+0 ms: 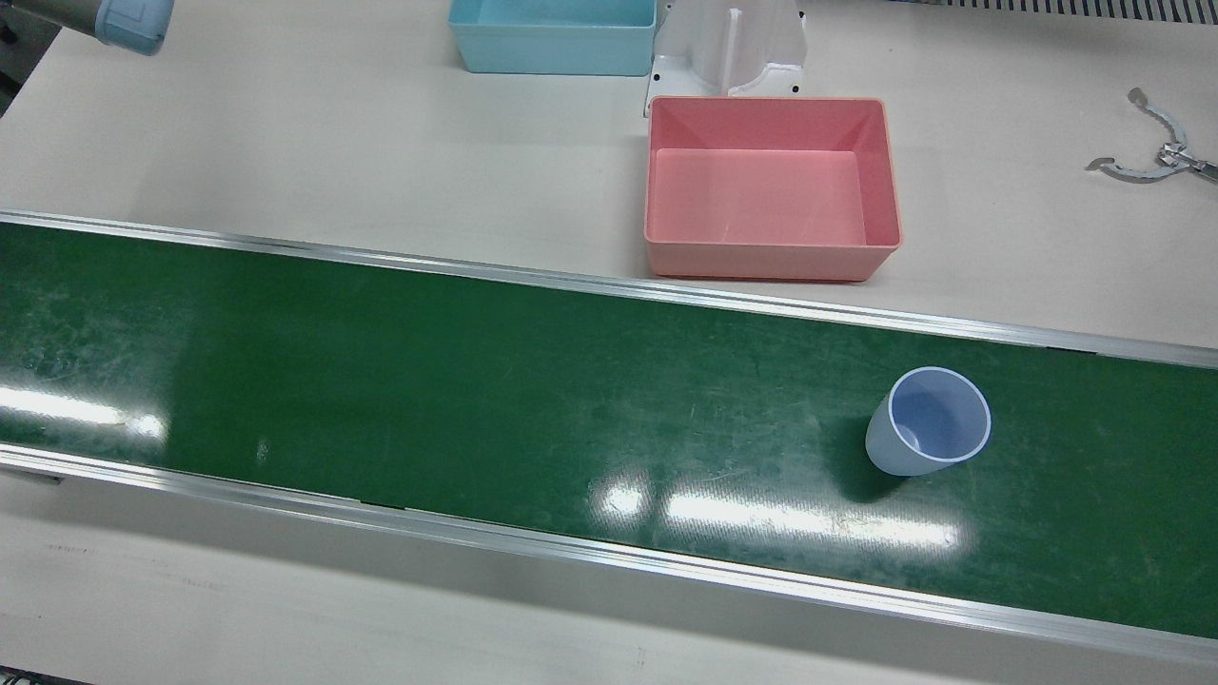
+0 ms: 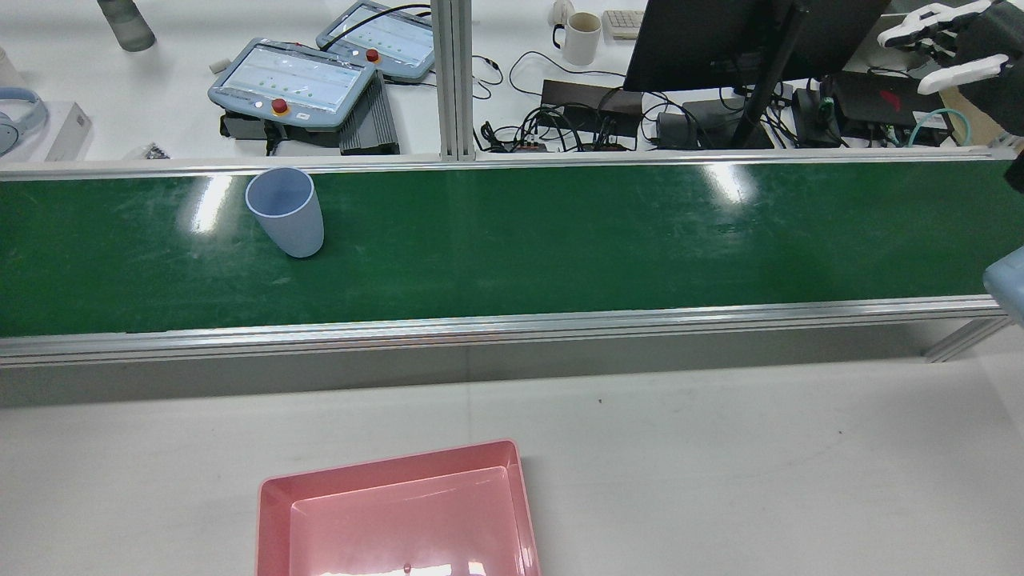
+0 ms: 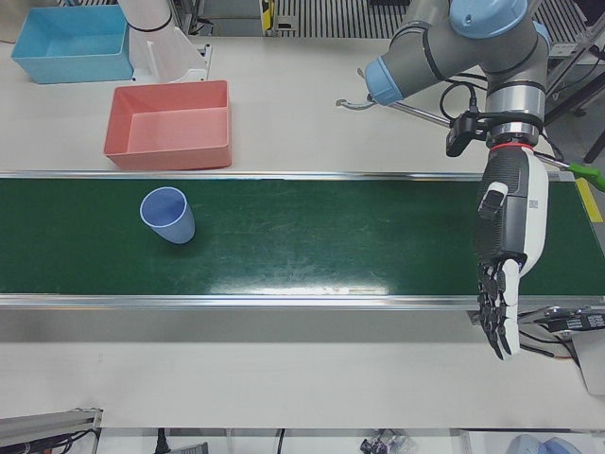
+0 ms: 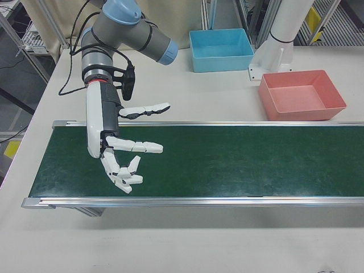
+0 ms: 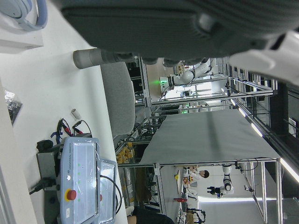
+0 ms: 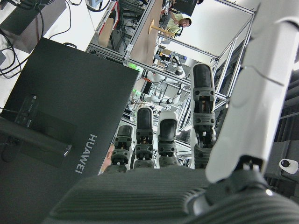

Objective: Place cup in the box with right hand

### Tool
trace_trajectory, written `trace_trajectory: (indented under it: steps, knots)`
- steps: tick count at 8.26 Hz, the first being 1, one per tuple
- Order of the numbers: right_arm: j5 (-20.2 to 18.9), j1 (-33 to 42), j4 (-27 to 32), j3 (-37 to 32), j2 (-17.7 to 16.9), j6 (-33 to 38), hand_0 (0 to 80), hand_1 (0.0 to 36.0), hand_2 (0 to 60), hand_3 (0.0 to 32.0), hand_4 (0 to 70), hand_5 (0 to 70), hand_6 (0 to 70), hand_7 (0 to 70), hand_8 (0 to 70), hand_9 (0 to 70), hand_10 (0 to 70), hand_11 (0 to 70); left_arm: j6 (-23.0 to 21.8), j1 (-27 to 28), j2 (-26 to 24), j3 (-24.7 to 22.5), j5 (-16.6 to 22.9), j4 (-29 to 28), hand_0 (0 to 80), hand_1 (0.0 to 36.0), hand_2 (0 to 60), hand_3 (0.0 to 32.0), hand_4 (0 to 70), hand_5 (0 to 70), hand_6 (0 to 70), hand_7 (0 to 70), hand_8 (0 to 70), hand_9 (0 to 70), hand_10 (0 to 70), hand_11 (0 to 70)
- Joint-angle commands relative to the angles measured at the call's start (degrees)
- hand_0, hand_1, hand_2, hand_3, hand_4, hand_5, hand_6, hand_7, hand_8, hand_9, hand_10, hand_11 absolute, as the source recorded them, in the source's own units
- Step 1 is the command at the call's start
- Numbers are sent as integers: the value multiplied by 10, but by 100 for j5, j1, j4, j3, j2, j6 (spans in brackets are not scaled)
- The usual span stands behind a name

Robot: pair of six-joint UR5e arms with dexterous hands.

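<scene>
While the white tabletop is crossed from side to side by a green conveyor belt, both arms are kept at the belt's outer ends. Seen in the front view, the pink box is set on the tabletop just beyond the belt's far rail, with a blue box at about 10 o'clock from it. The right robot hand is held above its end of the belt with fingers spread apart and nothing grasped. The left robot hand is held almost level over the opposite end, fingers extended straight and close together, also with nothing held. The pale blue cup is stood upright on the belt, mouth up, at roughly 5 o'clock from the pink box in the front view, well apart from both robot hands. A small metal tool is left at 3 o'clock from the pink box.
</scene>
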Motion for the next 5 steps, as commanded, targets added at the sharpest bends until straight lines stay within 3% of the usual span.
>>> trace_trajectory:
  steps: [1, 5]
  knots:
    - [0, -3, 2, -15, 5, -1, 566, 109, 0, 0, 512, 64, 208, 700, 171, 380, 126, 195, 0, 0, 8, 0, 0, 9, 0, 0, 0, 0, 0, 0, 0, 0, 0, 0, 0, 0]
    - [0, 6, 2, 12, 5, -1, 564, 109, 0, 0, 511, 64, 209, 700, 174, 383, 126, 195, 0, 8, 0, 0, 0, 0, 0, 0, 0, 0, 0, 0, 0, 0, 0, 0, 0, 0]
